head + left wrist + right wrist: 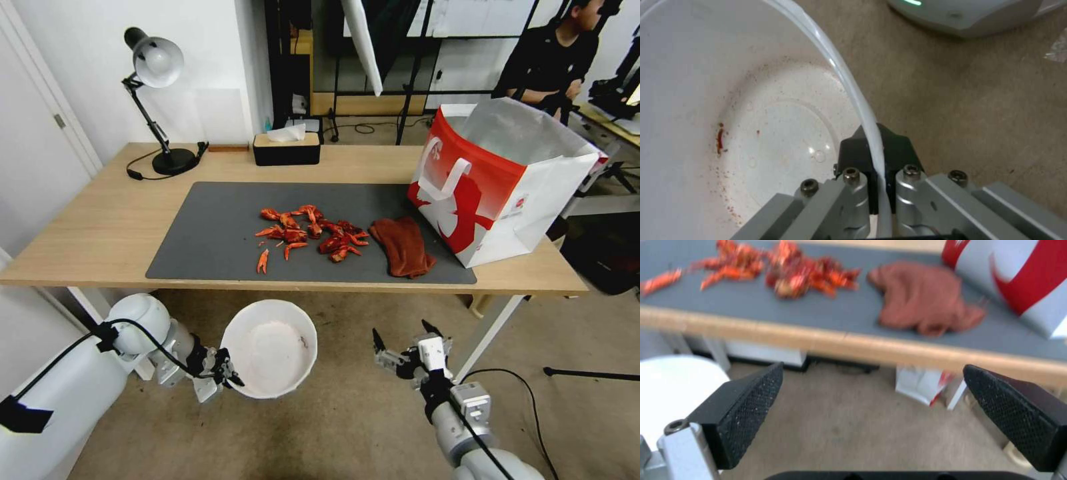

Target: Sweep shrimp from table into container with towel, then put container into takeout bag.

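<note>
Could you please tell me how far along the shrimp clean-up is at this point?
Early. Done: the left hand grips the container by its rim, below the table edge. In hand: the open right hand hangs short of the towel. Left: sweeping the shrimp, bagging in the takeout bag.

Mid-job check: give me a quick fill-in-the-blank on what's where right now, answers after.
1. The left gripper clamps the round white plastic container's ____.
2. The red-orange shrimp lie on the dark grey ____.
3. The rust-red towel lies between the shrimp and the red-and-white takeout ____.
4. The right gripper's jaws are ____.

Answers: rim; mat; bag; open
</note>
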{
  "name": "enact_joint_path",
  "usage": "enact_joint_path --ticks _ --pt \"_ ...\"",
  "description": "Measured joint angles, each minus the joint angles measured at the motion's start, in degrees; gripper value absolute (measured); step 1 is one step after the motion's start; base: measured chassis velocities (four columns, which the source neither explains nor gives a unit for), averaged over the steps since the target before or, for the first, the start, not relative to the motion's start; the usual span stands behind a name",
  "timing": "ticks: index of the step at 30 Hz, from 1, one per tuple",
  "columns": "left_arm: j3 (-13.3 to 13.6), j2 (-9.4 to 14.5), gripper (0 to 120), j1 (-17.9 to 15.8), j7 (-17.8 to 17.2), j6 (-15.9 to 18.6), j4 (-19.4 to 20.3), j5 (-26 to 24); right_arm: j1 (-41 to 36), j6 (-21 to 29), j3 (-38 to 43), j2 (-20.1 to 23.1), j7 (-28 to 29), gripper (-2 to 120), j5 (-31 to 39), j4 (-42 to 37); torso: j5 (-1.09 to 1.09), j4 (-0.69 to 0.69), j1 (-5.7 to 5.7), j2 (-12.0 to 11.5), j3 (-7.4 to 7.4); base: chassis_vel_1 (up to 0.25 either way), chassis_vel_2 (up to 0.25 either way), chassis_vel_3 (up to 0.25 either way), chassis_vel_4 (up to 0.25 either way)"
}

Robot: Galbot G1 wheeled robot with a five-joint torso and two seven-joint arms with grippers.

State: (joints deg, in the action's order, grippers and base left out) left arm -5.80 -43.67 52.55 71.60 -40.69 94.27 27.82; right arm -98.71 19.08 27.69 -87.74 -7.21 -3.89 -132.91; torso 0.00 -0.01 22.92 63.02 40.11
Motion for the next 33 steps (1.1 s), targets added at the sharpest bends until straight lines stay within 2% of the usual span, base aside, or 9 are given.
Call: enact_joint_path --ticks 8,11,18,29,33 --pt "1.5 -0.4 0 -2.0 -1.3 0.2 -0.6 0.1 7.4 0.5 2.2 3.2 1.9 100 6.9 0.8 0.00 0.01 0.01 0.0 0.00 0.000 0.000 0.000 0.000" --pt "2.5 -0.7 0 -2.9 -1.9 0.3 -0.4 0.4 11.8 -0.4 2.3 6.4 2.9 100 10.0 4.2 0.01 0.01 0.00 0.0 0.00 0.000 0.000 0.000 0.000" --pt "4.0 -0.5 0 -4.3 -2.2 1.1 1.6 0.5 17.9 -1.0 1.6 10.6 4.1 100 13.6 9.5 0.01 0.02 0.01 0.0 0.01 0.000 0.000 0.000 0.000" --pt "4.7 -0.7 0 -5.1 -2.2 1.2 1.1 0.5 21.1 0.7 1.1 12.1 4.9 100 15.6 11.3 0.00 0.00 0.02 0.0 0.01 0.000 0.000 0.000 0.000" --pt "5.9 -0.7 0 -6.0 -2.2 1.2 0.2 0.6 24.7 3.2 0.2 13.5 6.2 100 16.3 13.4 0.00 0.01 0.01 0.0 0.01 0.000 0.000 0.000 0.000"
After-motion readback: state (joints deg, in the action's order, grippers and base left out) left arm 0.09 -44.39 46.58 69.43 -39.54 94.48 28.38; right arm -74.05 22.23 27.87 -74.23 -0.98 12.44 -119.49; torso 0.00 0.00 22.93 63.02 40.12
